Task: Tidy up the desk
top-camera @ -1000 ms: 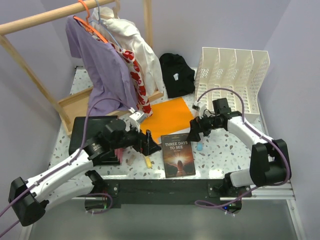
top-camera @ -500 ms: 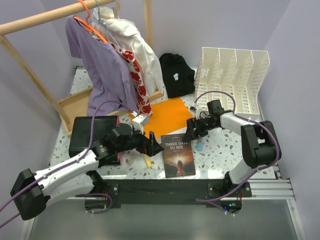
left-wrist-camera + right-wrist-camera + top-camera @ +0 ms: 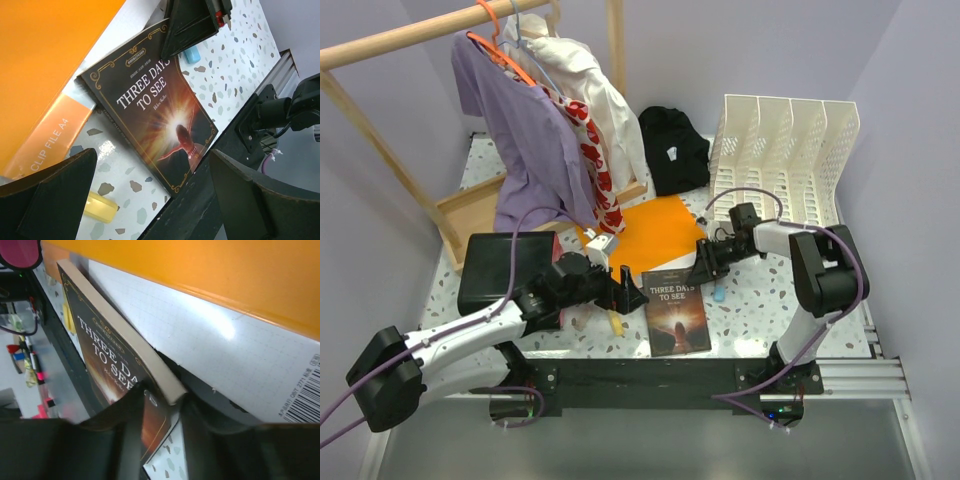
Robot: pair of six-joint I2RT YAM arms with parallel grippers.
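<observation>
The table (image 3: 760, 300) lies beneath both claws, its long axis running side to side. Just right of the left claw (image 3: 628, 292), which gapes wide, we see a book (image 3: 676, 312) lying lengthwise front to back. The right claw (image 3: 704, 269) stands narrow about the book's far corner. We cannot tell whether it grips.

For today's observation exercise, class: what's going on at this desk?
The right gripper has its fingers either side of a far corner of the book Three Days to See, which lies on the desk by an orange clip file; whether it grips yet is unclear. The left gripper hangs open at the book's left edge.
</observation>
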